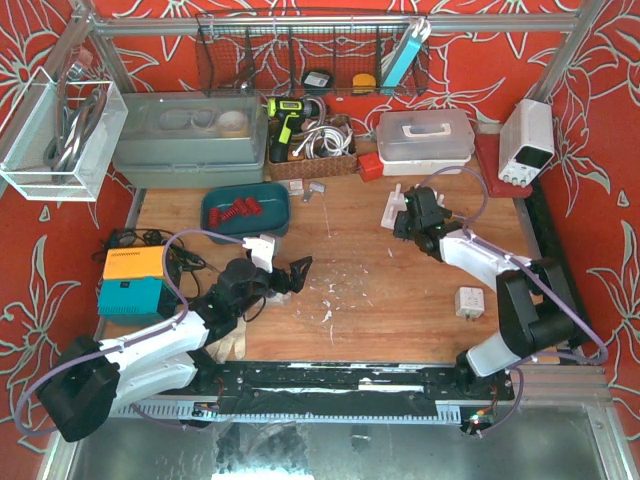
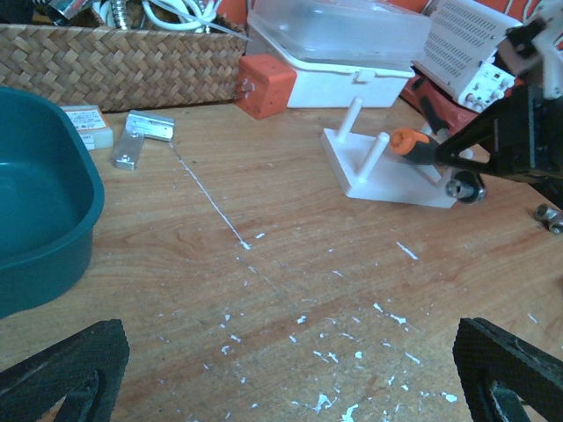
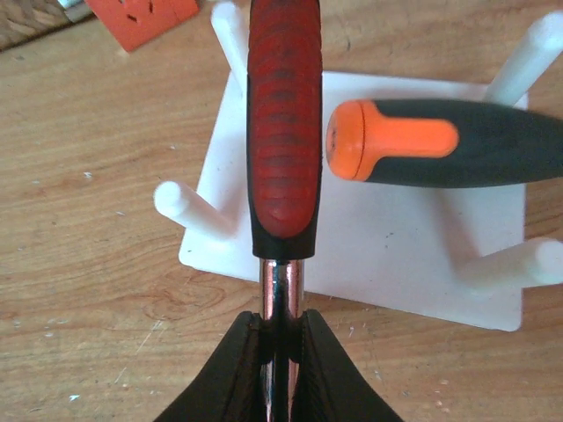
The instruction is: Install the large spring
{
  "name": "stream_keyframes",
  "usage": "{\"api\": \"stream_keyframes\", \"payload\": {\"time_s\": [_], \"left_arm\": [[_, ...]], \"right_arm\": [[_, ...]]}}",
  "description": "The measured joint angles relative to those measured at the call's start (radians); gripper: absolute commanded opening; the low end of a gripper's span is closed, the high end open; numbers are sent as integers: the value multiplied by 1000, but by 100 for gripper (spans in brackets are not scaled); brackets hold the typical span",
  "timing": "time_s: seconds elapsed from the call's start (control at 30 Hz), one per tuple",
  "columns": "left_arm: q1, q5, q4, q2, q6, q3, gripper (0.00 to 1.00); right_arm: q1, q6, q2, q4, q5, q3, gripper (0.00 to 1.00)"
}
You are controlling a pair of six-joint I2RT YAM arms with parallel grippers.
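Several red springs [image 1: 240, 208] lie in a teal tray [image 1: 212, 215]; which one is the large spring I cannot tell. The tray's rim shows in the left wrist view [image 2: 53, 237]. A white peg stand [image 1: 392, 212] sits on the table, also seen in the left wrist view [image 2: 387, 180] and the right wrist view [image 3: 387, 246]. An orange-and-black handled tool [image 3: 422, 141] rests across it. My right gripper [image 3: 281, 330] is shut on the chrome shaft of a red-handled tool [image 3: 283, 114] over the stand. My left gripper [image 1: 292, 274] is open and empty above bare wood, its fingertips [image 2: 66, 369] wide apart.
A wicker basket [image 1: 315, 160], a clear lidded box [image 1: 425, 135], a red block [image 1: 370, 166] and a power supply [image 1: 527, 140] line the back. Metal brackets [image 2: 141, 136] lie near the tray. An orange-teal box [image 1: 135, 282] sits left, a white cube [image 1: 470, 302] right.
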Motion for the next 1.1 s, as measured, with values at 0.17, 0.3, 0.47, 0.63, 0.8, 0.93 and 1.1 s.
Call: {"api": "stream_keyframes", "payload": {"time_s": [0.17,0.3,0.47,0.63,0.8,0.93,1.1], "left_arm": [[0,-5,6,0,0,-4,100],[0,-5,10,0,0,-6,100],[0,-5,17,0,0,-8,100],[0,-8,24,3,0,-10,100],[-1,-9,27,8,0,-10,100],[-1,-10,30,8,0,-10,100],[-1,-9,31,9,0,-10,100]], "right_arm": [[10,-25,-90,0,-2,-16,0],[50,-64,-124,3,-5,-12,0],[143,-117,-103,18,-23,10,0],[217,-166,16,46,-29,96,0],[258,-192,196,53,-18,217,0],[274,-194,319,51,0,298,0],[277,-183,443,24,33,407,7]]}}
